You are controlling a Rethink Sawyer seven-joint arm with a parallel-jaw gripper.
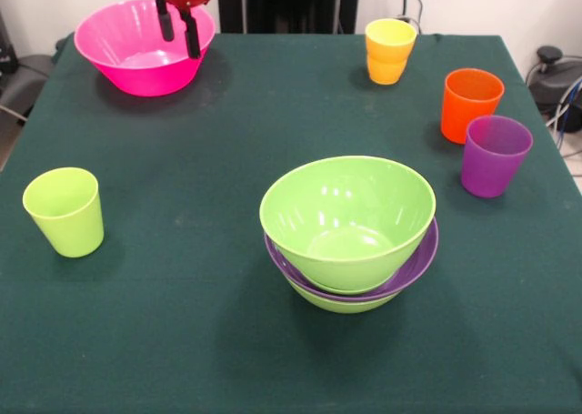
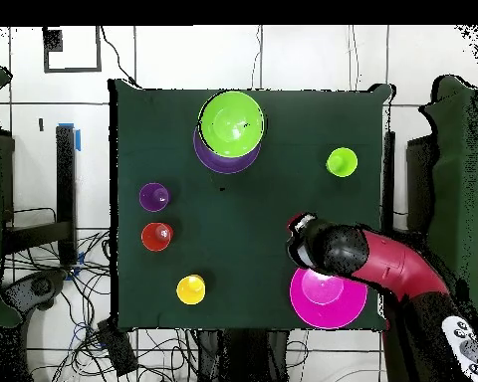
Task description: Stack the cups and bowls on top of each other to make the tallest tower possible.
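Four cups stand upright on the green table (image 1: 182, 341), each apart from the others: a lime green cup (image 1: 65, 211) alone toward the front view's left edge, a yellow-orange cup (image 1: 389, 51) at the far side, and an orange cup (image 1: 469, 104) just beside a see-through purple cup (image 1: 493, 155) on the right. The yellow-orange one shows a ridge partway down its wall, so it may be two cups nested; the pictures do not settle that. Four bowls can be counted. Three of them form the stack (image 1: 350, 237) near the table's middle: a lime green bowl (image 1: 346, 216) on top, sitting in a wide shallow purple bowl (image 1: 420, 261), with another lime green bowl (image 1: 338, 303) showing only as a sliver underneath. The fourth, a large pink bowl (image 1: 136, 55), sits by itself at a far corner of the table, well apart from the stack. The red arm's tool (image 1: 178, 30) hangs over the pink bowl's rim, its two dark fingers (image 1: 192, 35) spread a little, holding nothing.
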